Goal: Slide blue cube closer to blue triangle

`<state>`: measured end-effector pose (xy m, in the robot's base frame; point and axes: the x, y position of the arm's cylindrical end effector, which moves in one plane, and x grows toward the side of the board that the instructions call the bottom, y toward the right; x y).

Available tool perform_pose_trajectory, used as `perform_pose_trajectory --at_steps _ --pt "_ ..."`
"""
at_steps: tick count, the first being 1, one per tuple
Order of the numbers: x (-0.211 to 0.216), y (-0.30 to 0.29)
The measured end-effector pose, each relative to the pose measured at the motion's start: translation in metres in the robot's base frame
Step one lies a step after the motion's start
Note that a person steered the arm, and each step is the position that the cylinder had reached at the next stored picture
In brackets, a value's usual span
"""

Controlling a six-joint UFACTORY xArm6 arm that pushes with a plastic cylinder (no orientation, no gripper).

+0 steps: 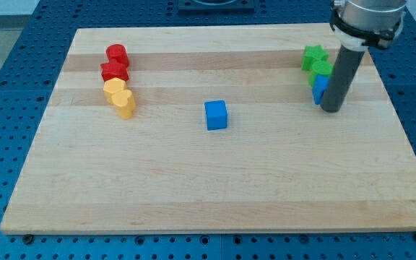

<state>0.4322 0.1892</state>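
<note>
The blue cube sits near the middle of the wooden board. The blue triangle lies at the view's upper right, partly hidden behind my rod. My tip rests on the board just right of and below the blue triangle, touching or nearly touching it. The blue cube is far to the left of my tip.
A green star and a green block sit just above the blue triangle. At the upper left stand a red cylinder, a red block, a yellow block and a yellow heart in a column.
</note>
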Motion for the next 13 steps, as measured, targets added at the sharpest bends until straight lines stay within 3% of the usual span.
perform_pose_trajectory --at_steps 1,2,4,5,6,7,8,9,11,13 --pt "0.028 -0.031" --pt "0.024 -0.107" --pt "-0.041 -0.232" --pt "-0.048 -0.288" --pt "-0.007 -0.297" --pt "0.001 -0.226" --pt "-0.006 -0.115" --pt "-0.004 -0.076" --pt "0.012 -0.156" --pt "0.036 -0.064"
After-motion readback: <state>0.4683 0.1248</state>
